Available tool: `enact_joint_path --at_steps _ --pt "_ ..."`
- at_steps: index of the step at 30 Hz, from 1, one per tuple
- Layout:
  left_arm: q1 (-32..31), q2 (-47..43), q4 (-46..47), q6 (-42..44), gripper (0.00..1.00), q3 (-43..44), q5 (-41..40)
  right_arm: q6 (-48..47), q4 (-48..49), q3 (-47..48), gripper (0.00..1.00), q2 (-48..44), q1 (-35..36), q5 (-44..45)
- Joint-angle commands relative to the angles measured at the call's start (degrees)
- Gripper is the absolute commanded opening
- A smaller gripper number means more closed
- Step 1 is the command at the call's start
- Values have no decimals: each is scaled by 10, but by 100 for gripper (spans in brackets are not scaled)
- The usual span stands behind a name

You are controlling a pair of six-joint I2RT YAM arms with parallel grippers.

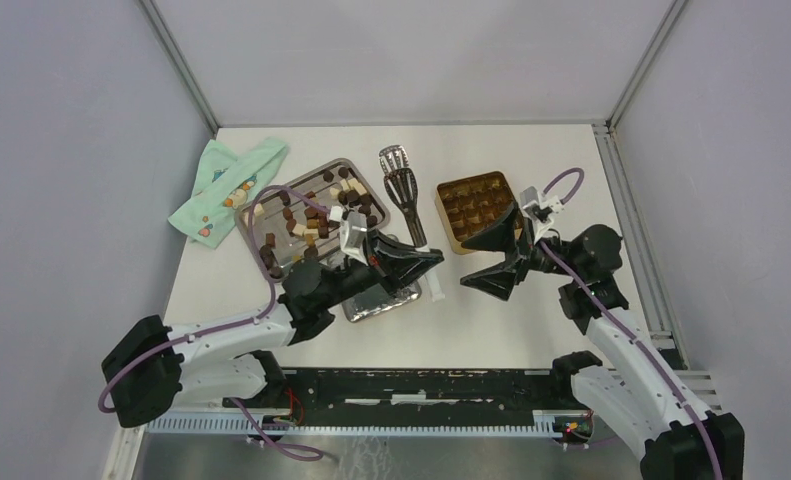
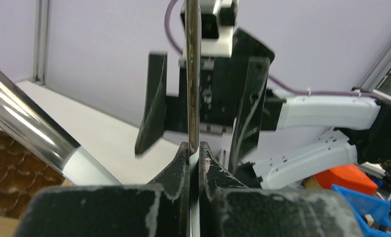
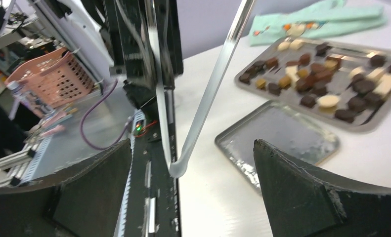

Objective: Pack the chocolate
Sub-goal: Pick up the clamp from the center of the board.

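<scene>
Packing looks barely begun: the chocolate [image 1: 311,212], small matte cubes in dark brown, tan and cream, lies scattered on the shiny steel tray [image 3: 361,128] at the far left, while the gold square tin [image 1: 476,210] to its right shows a ridged brown liner whose cups look unfilled, though I cannot be sure of every one. The left fingers [image 2: 178,170], scuffed black, are pressed together on one blade of slim polished tongs [image 2: 193,74]; the right fingers [image 3: 302,182] stand spread wide near those tongs, gripping nothing. A smaller dull tray [image 3: 277,136], black serving tongs [image 1: 403,190] and a soft mint cloth [image 1: 233,185] lie on the white desk [image 1: 531,320]
</scene>
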Motion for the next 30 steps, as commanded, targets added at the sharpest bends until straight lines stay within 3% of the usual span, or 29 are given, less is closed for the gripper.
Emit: enact_joint_path --at_steps 1,8,13,17,21,27,30 --pt "2 37 79 -19 2 69 -7 -10 4 -15 98 7 32 -12" --pt "2 113 154 -57 2 113 22 -4 4 -8 98 31 63 3" --pt "2 157 201 -87 2 132 32 61 64 -6 98 58 77 20" --pt "2 190 245 -115 2 141 39 97 89 13 92 87 79 25" --pt "2 213 270 -132 2 147 40 105 94 37 80 97 79 22" --pt "3 223 276 -136 5 148 32 93 93 30 49 90 79 19" --pt "6 219 263 -137 11 149 34 79 73 30 44 89 79 16"
